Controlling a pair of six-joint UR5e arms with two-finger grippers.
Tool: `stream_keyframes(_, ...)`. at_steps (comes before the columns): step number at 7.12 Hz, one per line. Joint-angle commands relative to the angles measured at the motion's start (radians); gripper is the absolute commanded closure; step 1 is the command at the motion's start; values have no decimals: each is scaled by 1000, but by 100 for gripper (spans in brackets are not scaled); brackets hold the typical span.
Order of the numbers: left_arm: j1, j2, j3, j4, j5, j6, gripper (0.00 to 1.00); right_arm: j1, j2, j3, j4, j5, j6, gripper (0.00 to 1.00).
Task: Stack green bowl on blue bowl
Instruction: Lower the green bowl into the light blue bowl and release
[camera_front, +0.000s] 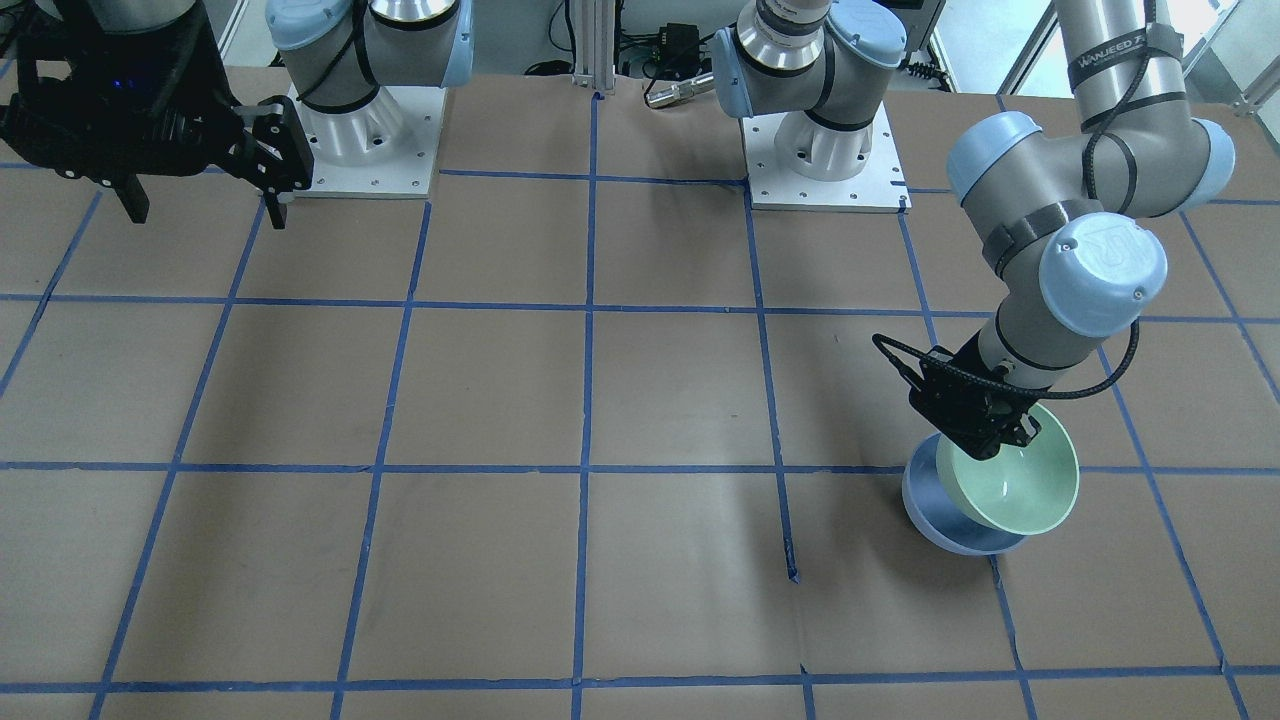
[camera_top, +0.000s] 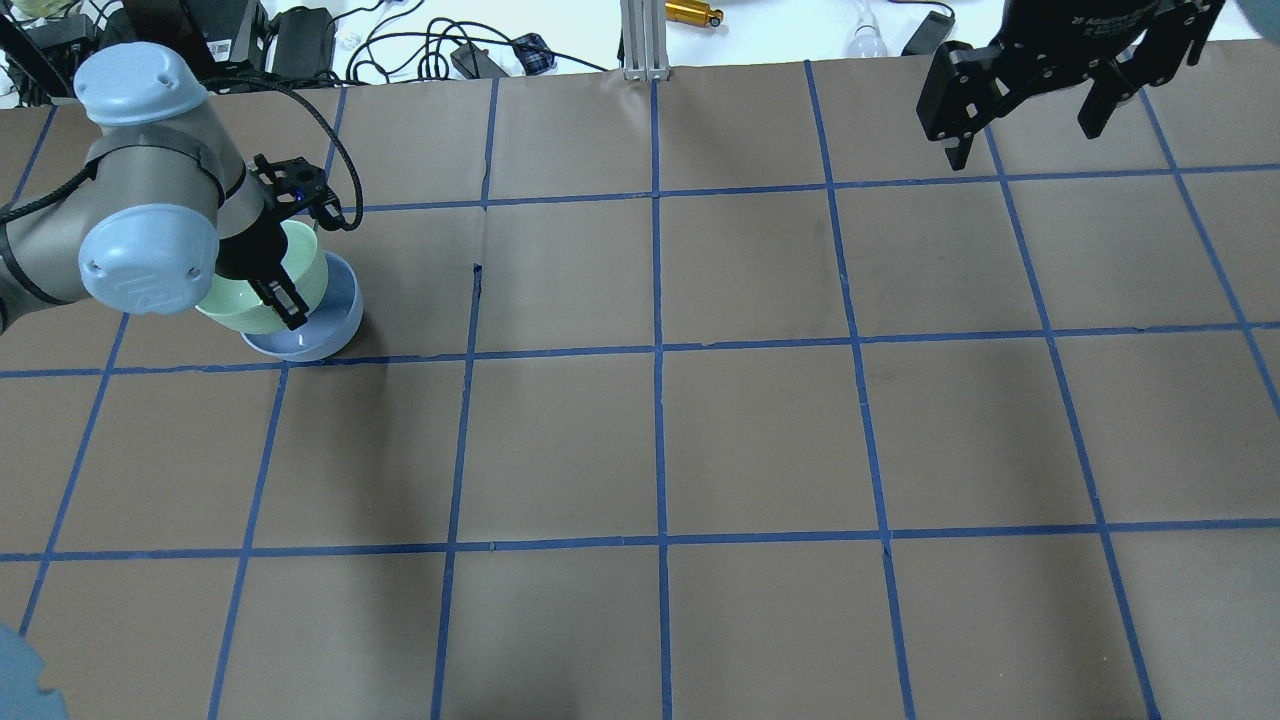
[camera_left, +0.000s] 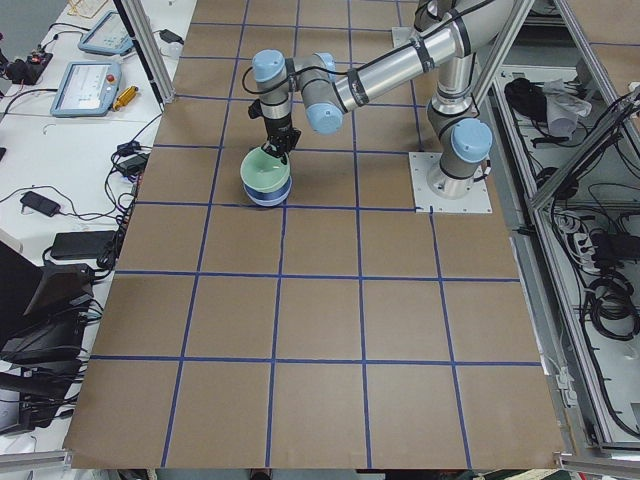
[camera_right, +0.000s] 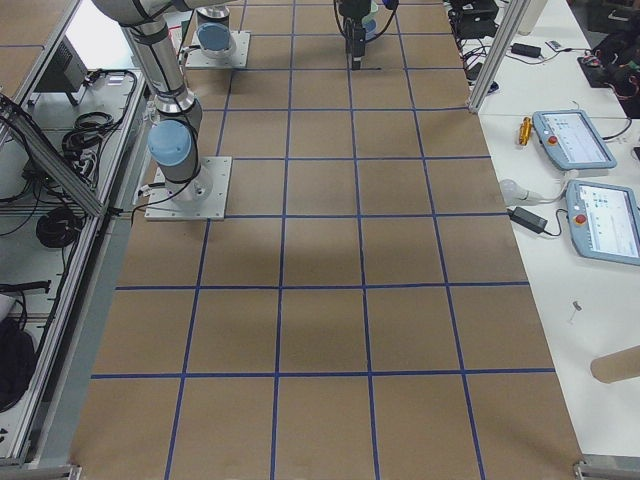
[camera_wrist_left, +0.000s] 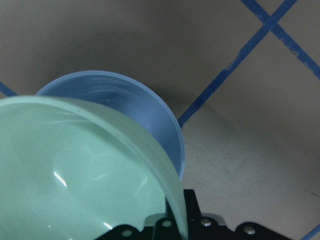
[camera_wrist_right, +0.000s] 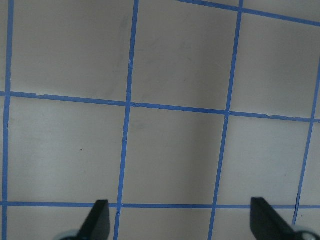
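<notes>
we see left claw clamped on rim of green bowl, tilted, low edge inside blue bowl on counter, contact unclear | right claw wide, empty, well apart | risk, we judge: release at this tilt seats green bowl crooked, or pressing down off-centre tips blue bowl

Round glossy periwinkle-blue bowl is mostly covered by the tilted round glossy mint-green bowl; only a crescent of wall and rim shows. Contact between them: cannot tell. Just above the blue bowl, the black left gripper hides part of the mint-green rim. In the left wrist view the mint-green bowl is cut by the left and bottom edges. In the exterior right view both bowls are too small to tell. Well apart from the blue bowl, the black right gripper is cut by the overhead view's top edge.
</notes>
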Motion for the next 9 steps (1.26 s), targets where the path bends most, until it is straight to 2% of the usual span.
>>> stream_keyframes(1, -1, -12, -3, 3, 28, -8, 100, 1, 0, 0, 0, 0, 0, 0)
stream_keyframes(2, -2, -13, -3, 1, 24, -18, 44, 1, 0, 0, 0, 0, 0, 0)
stream_keyframes(3, -5, -1, -3, -5, 7, -43, 12, 1, 0, 0, 0, 0, 0, 0)
stream_keyframes(5, -13, 25, 7, -42, -45, -77, 11, -1, 0, 0, 0, 0, 0, 0)
stream_keyframes(6, -15, 51, 17, -77, -83, -198, 11, -1, 0, 0, 0, 0, 0, 0)
stream_keyframes(7, -15, 77, 35, -133, -141, -353, 1, -1, 0, 0, 0, 0, 0, 0)
stream_keyframes(9, -39, 128, 69, -206, -159, -614, 0, 1, 0, 0, 0, 0, 0, 0)
